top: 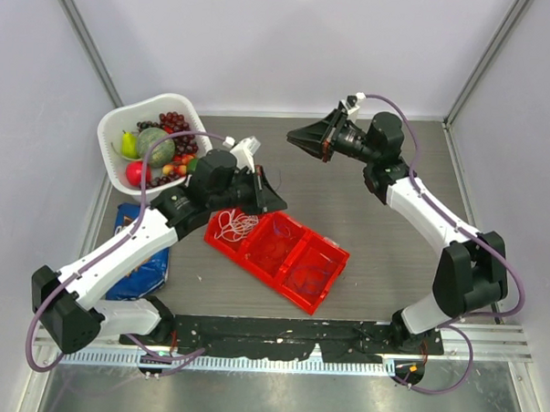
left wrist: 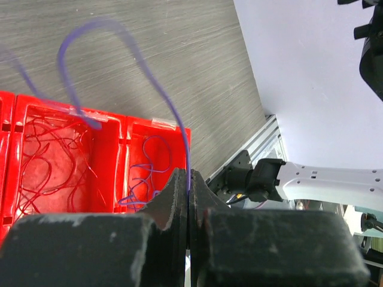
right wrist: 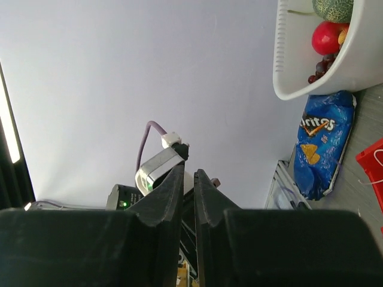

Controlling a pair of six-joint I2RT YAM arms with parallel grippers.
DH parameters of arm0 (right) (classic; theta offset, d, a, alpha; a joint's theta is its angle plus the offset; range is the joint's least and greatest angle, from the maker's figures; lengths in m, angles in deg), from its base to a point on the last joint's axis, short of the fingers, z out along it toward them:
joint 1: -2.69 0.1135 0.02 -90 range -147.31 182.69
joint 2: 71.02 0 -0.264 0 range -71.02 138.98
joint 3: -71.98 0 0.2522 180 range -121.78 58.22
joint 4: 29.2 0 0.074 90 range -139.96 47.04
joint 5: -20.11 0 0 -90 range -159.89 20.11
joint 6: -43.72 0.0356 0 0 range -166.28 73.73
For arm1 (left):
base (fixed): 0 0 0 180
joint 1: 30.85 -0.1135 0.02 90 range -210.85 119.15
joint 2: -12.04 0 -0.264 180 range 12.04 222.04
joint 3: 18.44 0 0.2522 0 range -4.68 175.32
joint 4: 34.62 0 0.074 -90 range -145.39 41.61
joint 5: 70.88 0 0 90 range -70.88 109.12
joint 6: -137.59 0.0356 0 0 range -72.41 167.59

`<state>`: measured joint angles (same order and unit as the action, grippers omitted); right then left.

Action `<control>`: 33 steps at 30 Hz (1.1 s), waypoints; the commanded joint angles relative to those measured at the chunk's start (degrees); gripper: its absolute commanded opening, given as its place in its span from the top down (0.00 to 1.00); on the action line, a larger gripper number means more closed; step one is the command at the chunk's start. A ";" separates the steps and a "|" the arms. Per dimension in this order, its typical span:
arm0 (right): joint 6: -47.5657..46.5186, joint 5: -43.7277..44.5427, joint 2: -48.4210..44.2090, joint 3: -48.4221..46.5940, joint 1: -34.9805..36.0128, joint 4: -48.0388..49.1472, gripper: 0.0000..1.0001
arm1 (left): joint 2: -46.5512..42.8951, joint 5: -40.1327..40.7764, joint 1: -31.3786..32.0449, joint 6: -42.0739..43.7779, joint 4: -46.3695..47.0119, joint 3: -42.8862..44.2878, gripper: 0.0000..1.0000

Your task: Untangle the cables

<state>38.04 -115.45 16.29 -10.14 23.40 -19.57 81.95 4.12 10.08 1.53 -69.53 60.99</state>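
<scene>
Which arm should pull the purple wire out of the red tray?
Left. The left gripper pinches the purple wire right above the red tray. The right gripper hangs far from the tray, empty.

The top view looks steeply down from behind the arms over the whole worktop. The left wrist view looks past the left jaws, close above the red tray. The right wrist view faces sideways toward the wall, sharing the white basket and chip bag with the top view.
</scene>
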 commanded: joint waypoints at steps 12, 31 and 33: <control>-23.05 5.13 0.24 -11.19 -0.67 -27.87 0.79 | -2.94 0.77 0.47 -1.75 -4.16 -1.25 1.00; -48.98 19.35 -7.40 -12.42 -7.35 -57.50 0.78 | 20.17 -27.07 10.40 15.39 -27.88 11.15 1.00; -49.33 21.03 -9.07 -12.06 -7.87 -57.50 0.78 | 22.10 -29.28 10.40 16.26 -29.91 12.28 1.00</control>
<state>-8.01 -100.48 13.17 -21.26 16.97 -75.32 101.14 -16.36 20.85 12.85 -90.54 70.54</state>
